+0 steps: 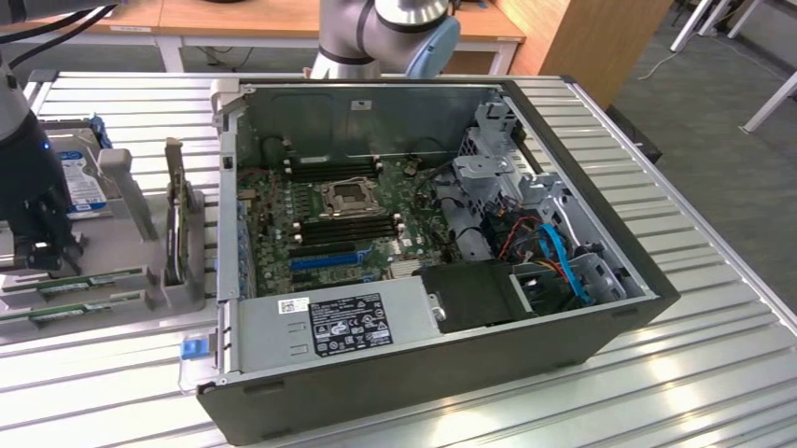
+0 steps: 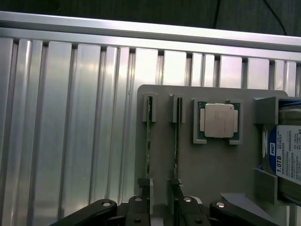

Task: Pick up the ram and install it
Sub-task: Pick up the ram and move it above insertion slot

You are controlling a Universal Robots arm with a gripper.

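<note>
Ram (image 2: 148,146) stands on edge in the grey tray (image 2: 211,165) beside a second stick (image 2: 177,150), just below the pincer (image 2: 160,190), whose jaws gape wide and empty; pickup and installing in the computer case (image 1: 498,373), well apart, remain undone.

Claw (image 2: 160,184): base cut by the edge.
Drive (image 2: 288,160): partly cut by the edge.
Ram (image 2: 148,136): edge-on, chips hidden.
Arm (image 1: 373,28): upper part out of frame.

Ribbed metal tabletop (image 1: 722,355); wooden desks (image 1: 249,19) behind; grey carpet floor (image 1: 710,93); white legs (image 1: 774,99), exterior view's right.
</note>
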